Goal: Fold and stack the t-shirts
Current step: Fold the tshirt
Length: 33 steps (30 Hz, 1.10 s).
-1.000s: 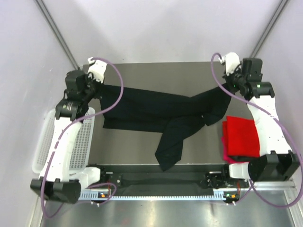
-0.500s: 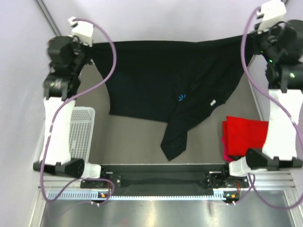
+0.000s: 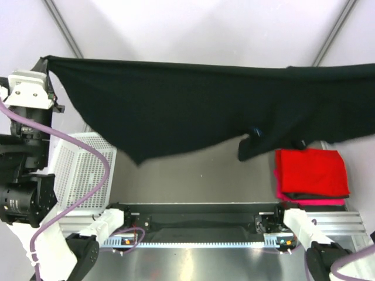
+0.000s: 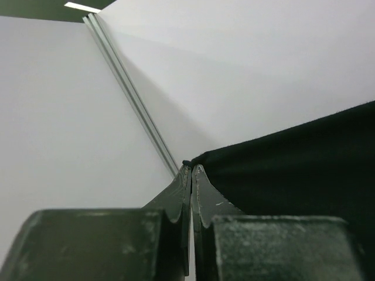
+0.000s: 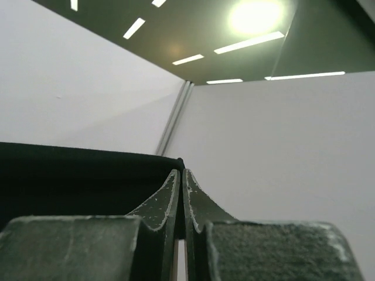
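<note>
Large black cloth t-shirt (image 3: 176,108) hangs spread in the air above the grey table (image 3: 199,178), top edge taut btwn both arms, one sleeve dangling lower right. Left gripper (image 4: 191,168) is clamped on one end of that edge, right gripper (image 5: 179,171) on the other. Progress, approx: 3 done, w/ folded red t-shirt (image 3: 310,170) stacked on folded dark and magenta t-shirts (image 3: 280,195) at table's right. The black one isn't folded or stacked yet. Count: 4 shirts, 1 white mesh basket (image 3: 82,170) at left.

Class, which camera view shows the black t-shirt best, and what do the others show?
Top external: the black t-shirt hangs spread wide. Left wrist shows only a corner pinched in the left gripper; right wrist only an edge in the right gripper.
</note>
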Motion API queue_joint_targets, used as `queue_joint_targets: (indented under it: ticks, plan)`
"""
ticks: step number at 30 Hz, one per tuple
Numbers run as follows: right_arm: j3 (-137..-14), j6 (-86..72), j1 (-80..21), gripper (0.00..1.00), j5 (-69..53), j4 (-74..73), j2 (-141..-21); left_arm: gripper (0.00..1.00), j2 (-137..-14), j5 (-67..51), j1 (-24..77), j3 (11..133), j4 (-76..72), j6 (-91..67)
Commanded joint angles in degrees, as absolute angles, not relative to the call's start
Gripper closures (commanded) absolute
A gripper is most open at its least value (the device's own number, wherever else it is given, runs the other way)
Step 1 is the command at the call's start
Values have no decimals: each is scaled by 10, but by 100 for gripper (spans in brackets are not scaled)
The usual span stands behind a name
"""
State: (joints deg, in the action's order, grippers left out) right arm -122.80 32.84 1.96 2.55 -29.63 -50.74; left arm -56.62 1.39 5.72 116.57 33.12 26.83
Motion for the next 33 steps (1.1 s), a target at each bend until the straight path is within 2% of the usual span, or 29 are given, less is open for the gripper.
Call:
queue_joint_targets:
  ticks: [1, 8, 19, 23, 33]
  plan:
    - [-1202, 369, 27, 100, 81, -280, -546, 100, -601, 70, 54, 1156, 320, 303]
    - [-1068, 413, 27, 100, 87, -184, -578, 100, -644, 102, 54, 1081, 257, 353]
    - [-855, 397, 26, 100, 58, -117, -672, 100, -710, 134, 53, 859, 137, 389]
    - [-844, 399, 21, 100, 68, -106, -735, 100, -762, 137, 53, 828, 106, 401]
    - [-941, 401, -15, 100, 132, -61, -927, 100, -950, 143, 50, 834, -51, 452]
